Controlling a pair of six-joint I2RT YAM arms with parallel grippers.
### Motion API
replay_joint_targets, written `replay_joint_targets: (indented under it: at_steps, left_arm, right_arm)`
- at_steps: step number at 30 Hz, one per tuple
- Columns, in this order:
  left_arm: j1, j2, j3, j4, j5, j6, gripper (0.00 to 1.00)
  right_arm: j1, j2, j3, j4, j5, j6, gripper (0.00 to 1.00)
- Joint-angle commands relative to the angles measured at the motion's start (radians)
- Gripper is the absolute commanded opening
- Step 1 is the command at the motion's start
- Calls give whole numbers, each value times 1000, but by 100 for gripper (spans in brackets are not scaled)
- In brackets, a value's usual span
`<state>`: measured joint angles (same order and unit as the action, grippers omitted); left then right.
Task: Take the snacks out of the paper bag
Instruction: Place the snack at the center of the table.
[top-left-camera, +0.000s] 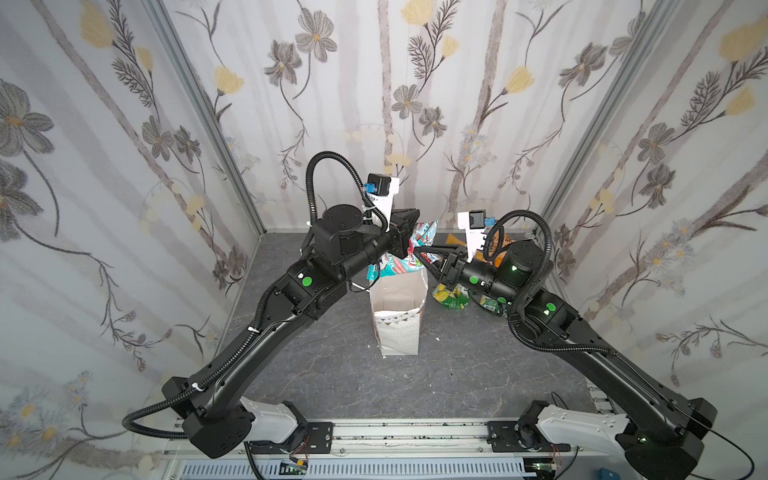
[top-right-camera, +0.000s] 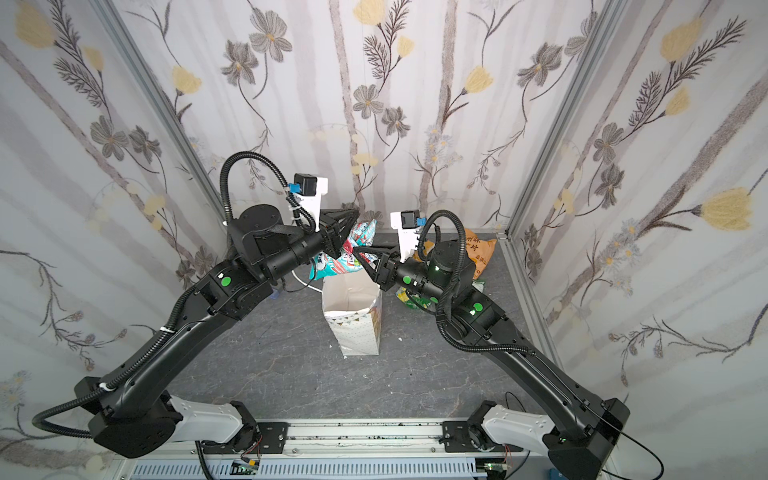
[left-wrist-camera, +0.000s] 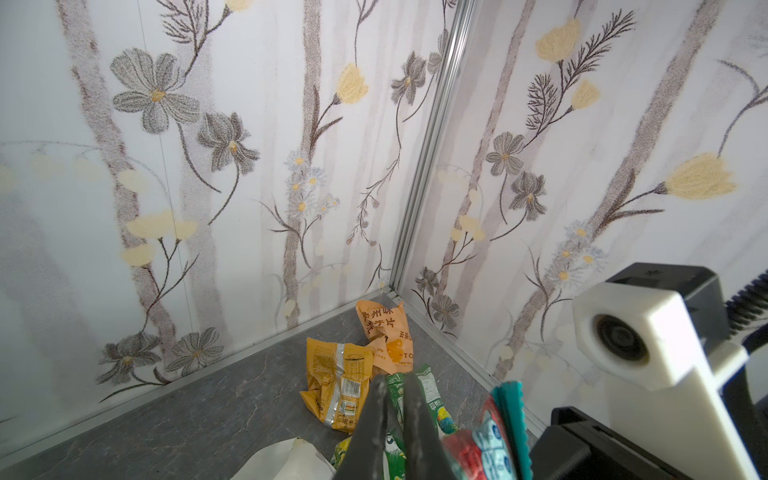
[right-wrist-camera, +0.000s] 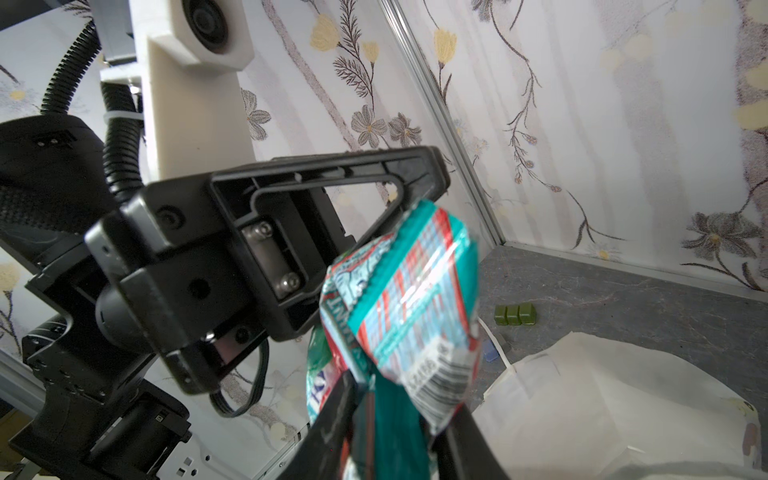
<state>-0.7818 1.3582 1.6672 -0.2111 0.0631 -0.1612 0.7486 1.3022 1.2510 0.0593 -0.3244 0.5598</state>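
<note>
The white paper bag (top-left-camera: 399, 328) (top-right-camera: 358, 332) stands upright mid-table with its mouth open, and also shows in both wrist views, paper bag (left-wrist-camera: 286, 461) (right-wrist-camera: 602, 395). A teal snack packet (top-left-camera: 397, 266) (top-right-camera: 345, 262) (right-wrist-camera: 415, 299) hangs above its rim. My right gripper (top-left-camera: 417, 252) (top-right-camera: 355, 250) (right-wrist-camera: 399, 399) is shut on the packet's lower part. My left gripper (top-left-camera: 415, 212) (top-right-camera: 356, 211) (left-wrist-camera: 395, 382) is beside the packet's top, jaws a crack apart with nothing between them; the teal packet (left-wrist-camera: 503, 432) lies off to its side.
Other snacks lie at the back right corner: two orange-yellow packets (left-wrist-camera: 336, 386) (left-wrist-camera: 384, 332) and green-and-yellow ones (left-wrist-camera: 428, 399) (top-left-camera: 451, 297). Three dark green blocks (right-wrist-camera: 514, 314) sit near the back wall left of the bag. Walls close in on three sides.
</note>
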Motion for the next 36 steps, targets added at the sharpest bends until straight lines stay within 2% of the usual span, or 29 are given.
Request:
replay_joint_targets:
  at_steps: [1, 3, 5, 12, 15, 19, 25, 36]
  left_arm:
    - [0, -5, 7, 32, 10, -3, 21]
    - [0, -8, 8, 29, 6, 1, 23]
    - [0, -12, 9, 24, 4, 4, 27]
    - [0, -39, 3, 29, 3, 20, 51]
    - [-1, -53, -1, 27, 17, 32, 56]
    - [0, -69, -5, 3, 99, 73, 64]
    - [-2, -63, 42, -177, 207, 168, 75]
    - [-23, 29, 159, -520, 364, 307, 83]
  right_arm:
    - [-1, -1, 8, 88, 10, 15, 19]
    - [-4, -1, 8, 97, 8, 25, 7]
    - [-7, -1, 10, 101, 8, 34, 0]
    - [-48, -11, 16, 106, -5, 65, 0]
    - [-78, -26, 10, 101, -4, 76, 0]
    - [-138, -57, -1, 102, -9, 95, 0]
    - [-269, -126, -50, 99, -24, 141, 0]
    - [-548, -280, -280, 99, -76, 299, 0]
